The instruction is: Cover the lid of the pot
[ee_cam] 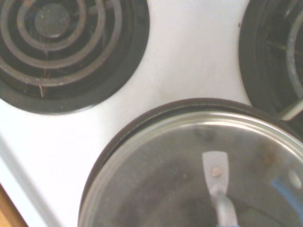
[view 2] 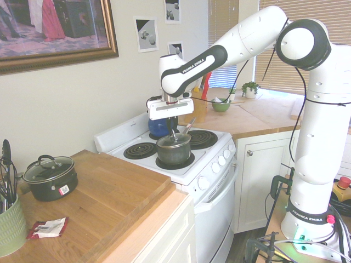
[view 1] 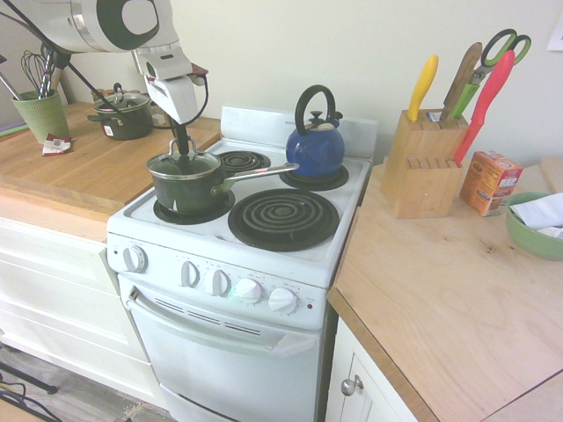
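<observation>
From where I stand by the counter, the glass lid (view 1: 183, 163) already sits on the dark green saucepan (view 1: 188, 187), which rests on the front burner nearest the wooden counter (view 1: 79, 167), its long silver handle (view 1: 260, 172) pointing toward the blue kettle (view 1: 315, 143) on the back burner. The arm reaches over the white stove (view 1: 220, 264) with the gripper (view 1: 180, 146) pointing straight down at the middle of the lid, and the fingers are pinched fully together right at the silver loop handle; they look to be clamped on it, though the handle itself is hidden between them, so I can't swear to the contact. In the wrist view the lid's silver rim (ee_cam: 156, 130) runs evenly just inside the saucepan's dark edge, with no gap that I can make out, and the inside of the pan shows through the glass. The side view agrees: the lid lies level on the pan. So I'd judge the covering itself done, or as good as done. What seems left is for the fingers to let go of the handle and for the arm to lift clear without dragging the lid askew. The squat two-handled pot (view 2: 50, 177) with its own lid stands well apart on the wooden counter, untouched by any of this.
</observation>
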